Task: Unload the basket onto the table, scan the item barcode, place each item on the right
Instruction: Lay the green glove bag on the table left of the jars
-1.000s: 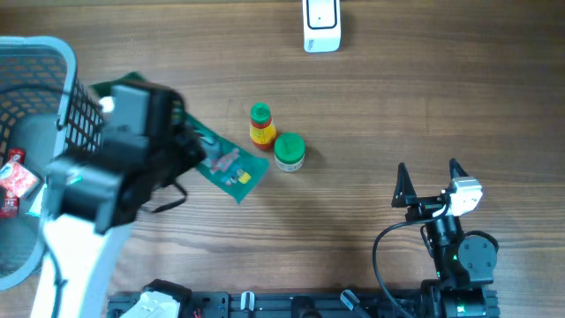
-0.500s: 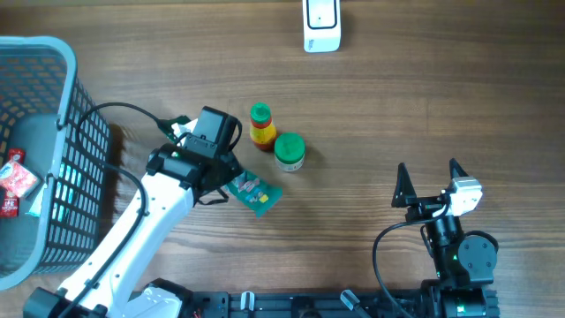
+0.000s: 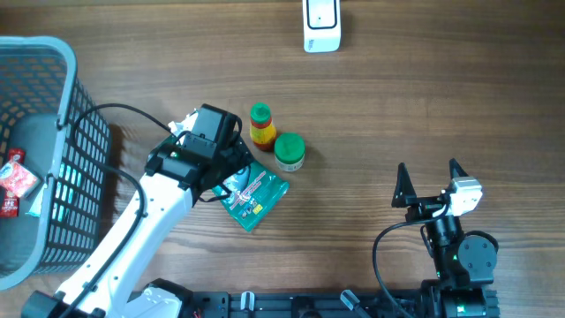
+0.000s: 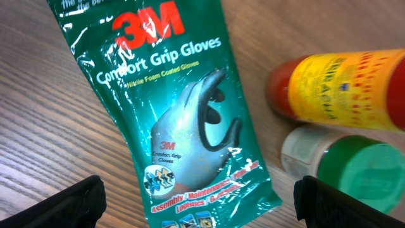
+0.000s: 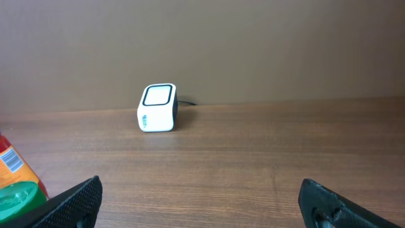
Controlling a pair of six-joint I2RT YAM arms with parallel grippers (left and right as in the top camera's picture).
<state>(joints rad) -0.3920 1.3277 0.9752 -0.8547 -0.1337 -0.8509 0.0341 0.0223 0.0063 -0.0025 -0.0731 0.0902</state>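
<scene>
Left pincer (image 4: 202,206) let go of the glove pack (image 3: 254,196) on the desk (image 3: 424,88).
Its jaws, shut a moment before, stood wide apart over the pack, which lay flat, print side up, left of the desk's middle, just beside a bottle (image 3: 261,125) and jar (image 3: 289,151). The scanner (image 3: 321,25) sat at the far edge, well apart. The right pincer (image 3: 430,181) was apart and empty by the near edge. No barcode showed, so the pack probably needed turning before scanning.

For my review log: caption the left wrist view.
Open left gripper over a 3M gloves packet on the table, beside a sauce bottle and green-lidded jar.
</scene>
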